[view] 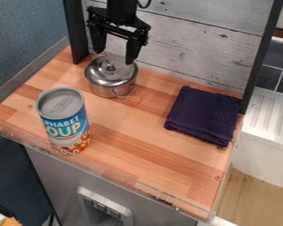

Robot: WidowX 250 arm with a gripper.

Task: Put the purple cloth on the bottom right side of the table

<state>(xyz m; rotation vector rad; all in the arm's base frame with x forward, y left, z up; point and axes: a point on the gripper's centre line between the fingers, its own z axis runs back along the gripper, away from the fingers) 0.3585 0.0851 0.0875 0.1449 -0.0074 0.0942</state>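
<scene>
Fingers [134, 49]: hung spread, released, near the metal pot [111, 79].
Purple cloth [204, 114]: lay folded near the tabletop's [138, 145] back right corner, well right of the fingers.

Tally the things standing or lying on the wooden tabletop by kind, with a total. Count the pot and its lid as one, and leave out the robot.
Soup can: 1
Lidded metal pot: 1
Folded purple cloth: 1
Total: 3
</scene>
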